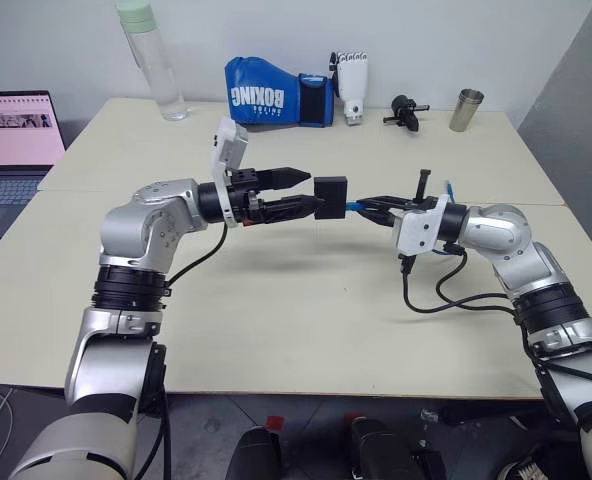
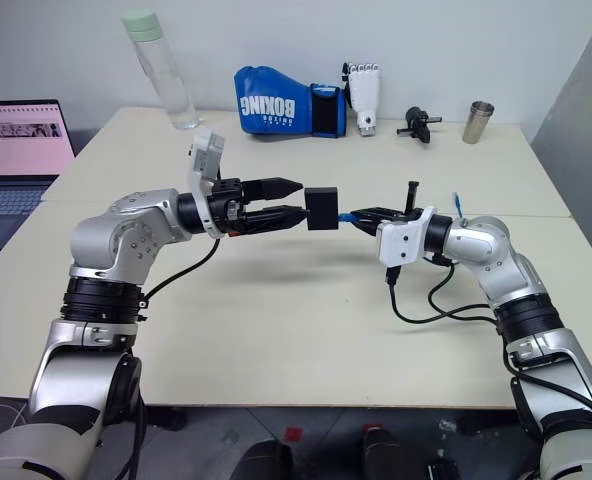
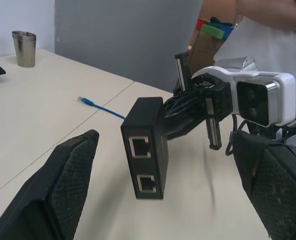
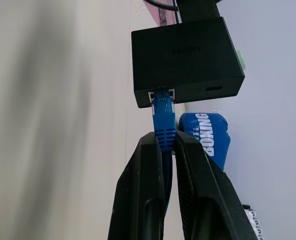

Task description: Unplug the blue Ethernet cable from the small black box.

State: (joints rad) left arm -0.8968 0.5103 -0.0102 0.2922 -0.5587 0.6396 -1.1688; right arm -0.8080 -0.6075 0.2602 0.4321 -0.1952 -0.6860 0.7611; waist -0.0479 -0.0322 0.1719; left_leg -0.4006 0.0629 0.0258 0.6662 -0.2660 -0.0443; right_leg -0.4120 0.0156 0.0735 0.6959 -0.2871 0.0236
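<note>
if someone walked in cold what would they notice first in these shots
The small black box held up in mid-air over the middle of the table, dangling from the blue Ethernet cable still plugged into it. The right gripper is shut on that cable just behind its plug, while the left gripper stands open, its fingers either side of the box. At the far edge lies a blue boxing glove.
</note>
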